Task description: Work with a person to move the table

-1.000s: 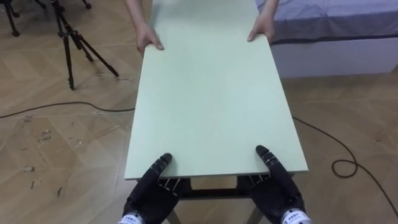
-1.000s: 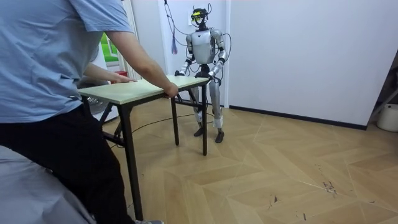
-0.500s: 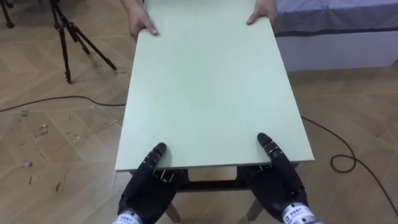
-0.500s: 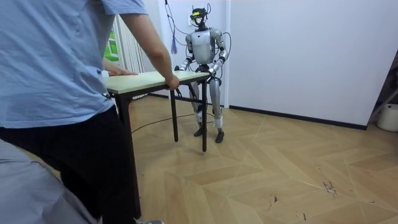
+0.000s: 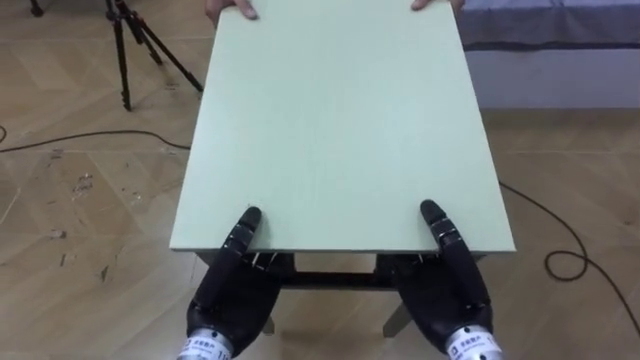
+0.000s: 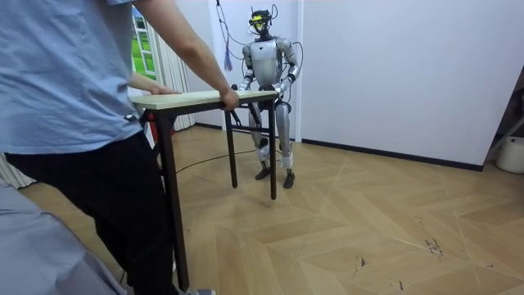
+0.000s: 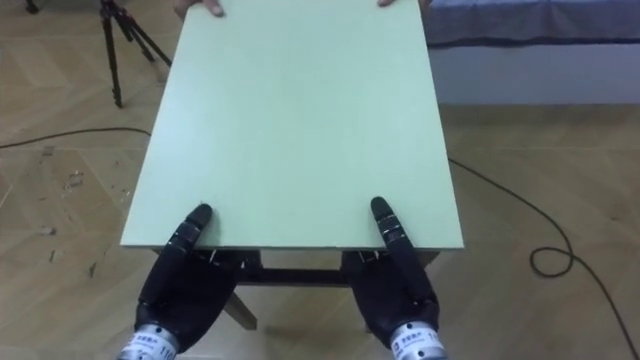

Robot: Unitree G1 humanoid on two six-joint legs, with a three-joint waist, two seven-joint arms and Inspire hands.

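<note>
In the left eye view the pale green table (image 5: 340, 130) stretches away from the robot over the wooden floor (image 5: 80, 200). The left hand (image 5: 232, 295) is at its near left corner and the right hand (image 5: 445, 290) at its near right corner. Each lays a thumb straight on the top and reaches under the near edge, so I cannot tell whether either grips. A person's hands (image 5: 228, 8) hold the long side edges.

In the room view the robot stands at one end of the table and the person at the other, one hand curled round its edge.

The right eye view shows the same hold.
</note>
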